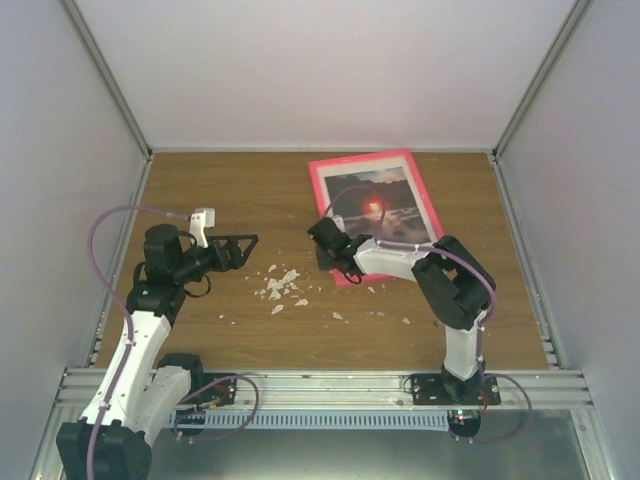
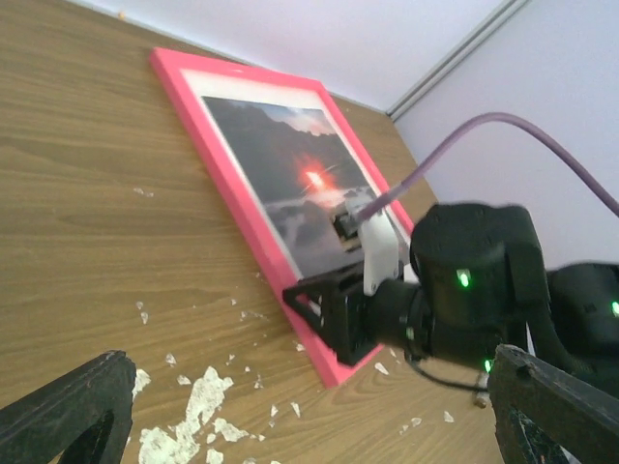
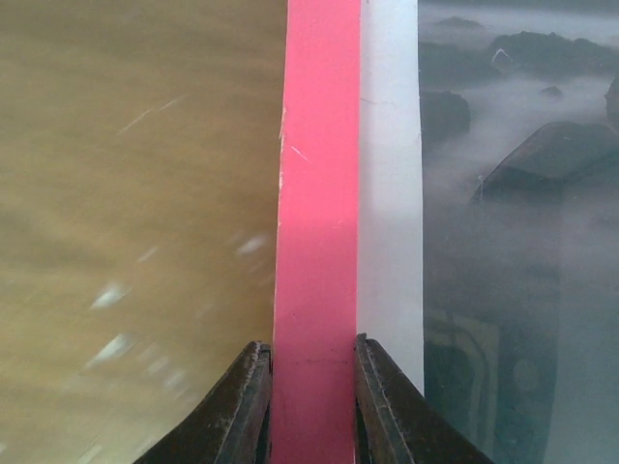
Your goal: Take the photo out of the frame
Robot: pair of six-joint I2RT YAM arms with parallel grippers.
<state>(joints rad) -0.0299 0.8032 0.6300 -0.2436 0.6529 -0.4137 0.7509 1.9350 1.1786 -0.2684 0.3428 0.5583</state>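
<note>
Narrowly, right gripper [image 3: 311, 353] pinching the frame [image 3: 319, 145] by its pink edge, left gripper [image 1: 245, 250] spread wide above table [image 1: 200, 190]

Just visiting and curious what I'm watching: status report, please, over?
Left gripper open, off to the side. Right gripper shut on the frame at its pink edge. The photo not yet out. White scraps on the table, nothing blocking.

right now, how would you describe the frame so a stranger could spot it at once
Look at the far right part of the wooden table, beyond the scattered white flakes. The frame lies there, its left border pinched by the right gripper. It is the only bright pink thing, a thin rectangle around a white mat and the seascape photo.
</note>
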